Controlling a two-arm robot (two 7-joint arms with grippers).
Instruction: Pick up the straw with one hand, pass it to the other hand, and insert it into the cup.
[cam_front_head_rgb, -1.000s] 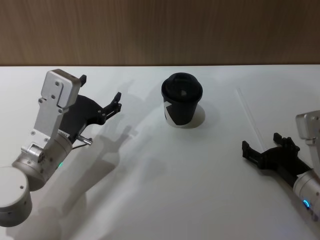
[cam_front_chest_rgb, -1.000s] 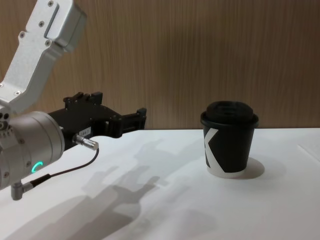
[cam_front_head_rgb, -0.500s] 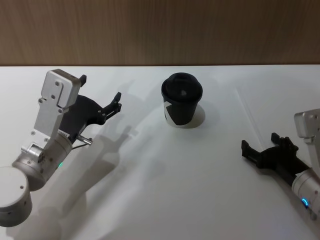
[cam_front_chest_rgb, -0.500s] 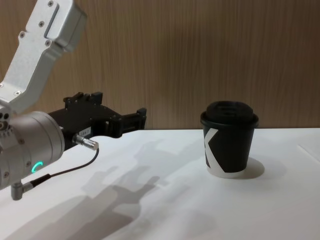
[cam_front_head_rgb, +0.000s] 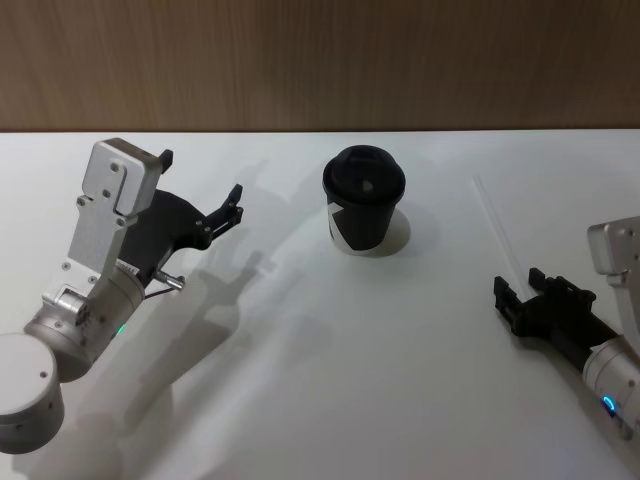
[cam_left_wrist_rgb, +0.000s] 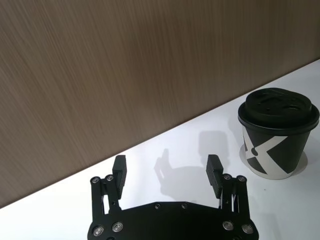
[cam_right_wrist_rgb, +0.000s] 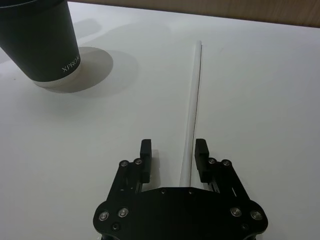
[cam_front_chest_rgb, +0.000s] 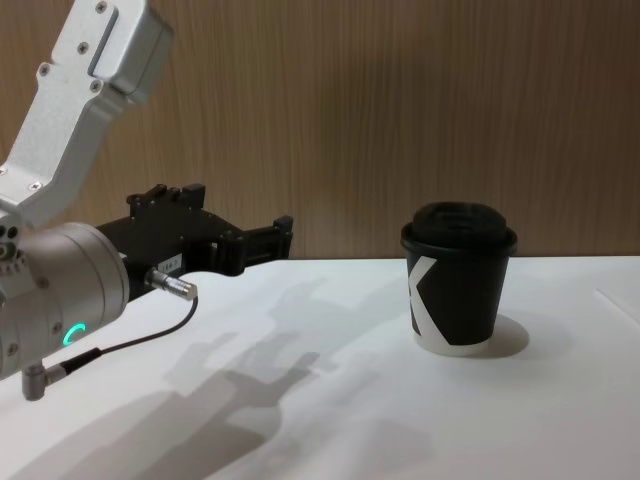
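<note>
The white straw (cam_front_head_rgb: 497, 228) lies flat on the table at the right, running away from me. In the right wrist view the straw (cam_right_wrist_rgb: 192, 107) has its near end between the two fingers of my right gripper (cam_right_wrist_rgb: 173, 151), closer to one finger, with a gap on both sides. The right gripper (cam_front_head_rgb: 517, 283) is low over the table, open but with its jaws fairly close together. The black lidded cup (cam_front_head_rgb: 363, 200) stands upright at the table's middle back, also seen as the cup (cam_front_chest_rgb: 460, 280). My left gripper (cam_front_head_rgb: 201, 177) hangs open and empty above the table's left side.
A wood-panelled wall (cam_front_head_rgb: 320, 60) runs along the table's far edge. The white table (cam_front_head_rgb: 330, 380) spreads out in front of the cup. The left arm's silver body (cam_front_chest_rgb: 60, 290) with a green ring light fills the left of the chest view.
My right gripper's fingers have drawn closer together around the straw's near end. The left arm, cup and straw have not moved.
</note>
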